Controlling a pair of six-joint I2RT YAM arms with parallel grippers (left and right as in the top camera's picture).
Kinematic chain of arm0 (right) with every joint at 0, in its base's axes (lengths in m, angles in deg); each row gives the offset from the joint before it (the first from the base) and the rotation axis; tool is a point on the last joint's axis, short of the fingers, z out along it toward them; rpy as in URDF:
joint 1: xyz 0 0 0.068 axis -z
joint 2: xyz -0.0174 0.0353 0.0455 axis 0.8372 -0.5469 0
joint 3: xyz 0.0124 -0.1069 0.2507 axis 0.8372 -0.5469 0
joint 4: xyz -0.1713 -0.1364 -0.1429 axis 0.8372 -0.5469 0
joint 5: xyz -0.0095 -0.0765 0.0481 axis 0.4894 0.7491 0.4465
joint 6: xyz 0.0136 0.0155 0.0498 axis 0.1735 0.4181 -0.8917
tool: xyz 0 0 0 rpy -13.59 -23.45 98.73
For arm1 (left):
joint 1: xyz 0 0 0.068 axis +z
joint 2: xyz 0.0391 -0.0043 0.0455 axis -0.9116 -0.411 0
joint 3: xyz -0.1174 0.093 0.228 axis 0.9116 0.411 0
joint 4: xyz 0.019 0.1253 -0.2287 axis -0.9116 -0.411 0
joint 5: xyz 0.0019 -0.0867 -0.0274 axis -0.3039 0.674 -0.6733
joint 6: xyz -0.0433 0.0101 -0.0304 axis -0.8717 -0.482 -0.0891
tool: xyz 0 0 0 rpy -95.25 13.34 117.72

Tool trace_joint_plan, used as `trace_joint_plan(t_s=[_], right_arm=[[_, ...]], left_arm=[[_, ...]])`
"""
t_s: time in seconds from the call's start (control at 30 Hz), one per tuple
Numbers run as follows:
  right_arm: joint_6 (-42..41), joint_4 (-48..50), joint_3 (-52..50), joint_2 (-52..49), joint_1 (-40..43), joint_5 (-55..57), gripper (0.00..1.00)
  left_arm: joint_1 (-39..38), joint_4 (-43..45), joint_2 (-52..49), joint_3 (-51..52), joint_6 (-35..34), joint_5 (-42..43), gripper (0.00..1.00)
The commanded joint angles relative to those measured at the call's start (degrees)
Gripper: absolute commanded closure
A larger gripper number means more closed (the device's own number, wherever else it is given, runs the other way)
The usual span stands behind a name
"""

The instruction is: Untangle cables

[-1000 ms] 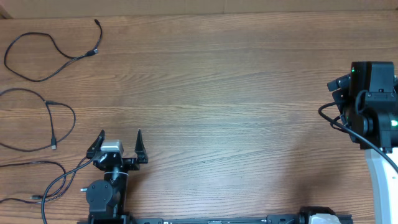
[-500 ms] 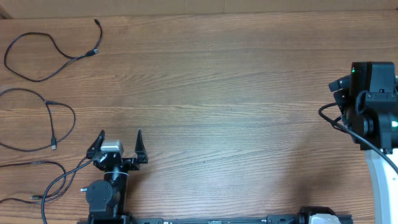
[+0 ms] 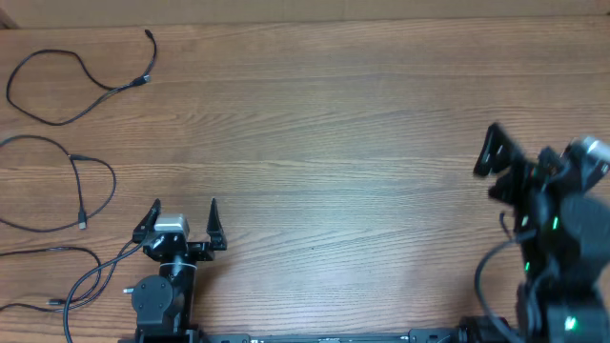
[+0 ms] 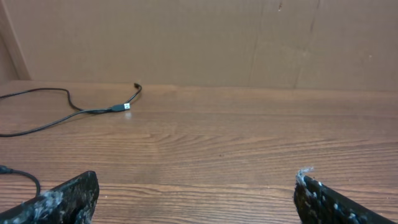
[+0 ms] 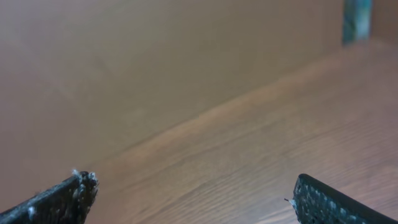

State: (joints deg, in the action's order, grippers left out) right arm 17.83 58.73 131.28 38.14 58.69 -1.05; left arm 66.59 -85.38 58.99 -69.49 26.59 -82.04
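Even, warm light is seen over the table in the overhead view; shadows are faint, w/ no glare. The right arm is smeared by blur. Right wrist pic is soft behind the sharp fingers; left wrist pic is sharp.

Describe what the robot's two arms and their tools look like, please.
Both arms are black. The left tool has two pointed black fingers with whitish scuffs, a silver-grey block behind them, and thin black wires beside its base. The right tool matches; its arm shows green lights.
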Motion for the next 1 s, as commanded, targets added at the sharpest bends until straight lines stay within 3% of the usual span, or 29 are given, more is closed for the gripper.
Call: trace_joint_plan(t_s=[0.0,0.33,0.57,0.8,0.97], right_arm=[[9.9,1.7,-6.7,9.1,0.2,-4.8,0.0],[13.0,3.4,-23.4,33.3,0.2,-5.4,0.0],[13.4,13.4,-32.5,33.4,0.2,-8.6,0.0],[19.1,24.5,-41.9,33.4,0.2,-15.0,0.0],[22.4,22.0,-43.3,33.4,0.0,-16.7,0.0]], left_arm=[[0.4,-0.1,0.5,0.2,1.3,0.0,0.0],[0.4,-0.1,0.5,0.2,1.3,0.0,0.0],[0.4,-0.1,0.5,0.2,1.3,0.0,0.01],[0.4,-0.1,0.5,0.2,1.3,0.0,0.01],[0.4,-0.1,0.5,0.2,1.3,0.0,0.01]])
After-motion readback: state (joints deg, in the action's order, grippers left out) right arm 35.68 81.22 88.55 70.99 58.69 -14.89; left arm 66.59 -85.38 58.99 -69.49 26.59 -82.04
